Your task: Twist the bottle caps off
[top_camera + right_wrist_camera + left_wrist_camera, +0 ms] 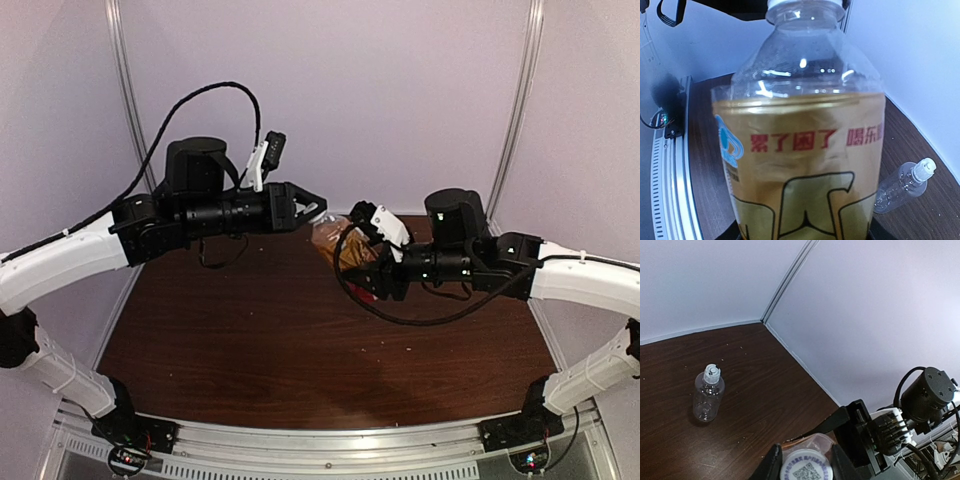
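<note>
The amber bottle (800,150), with a gold label and red characters, fills the right wrist view; its upper part is clear. My right gripper (802,236) is shut on its lower body, with only dark finger edges showing. In the top view the bottle (330,238) is held between the two arms above the table's far middle. My left gripper (806,467) is shut on its whitish cap (806,471), which bears a QR code; one finger (771,465) is on each side. The clear bottle (708,400) stands apart on the table with its cap (712,372) on, and also shows in the right wrist view (900,187).
The brown table (300,330) is walled by white panels at the back and sides. A metal rail (320,440) runs along the near edge. A black cable (400,312) loops below the right gripper (365,278). The left gripper (315,210) hangs over the far middle.
</note>
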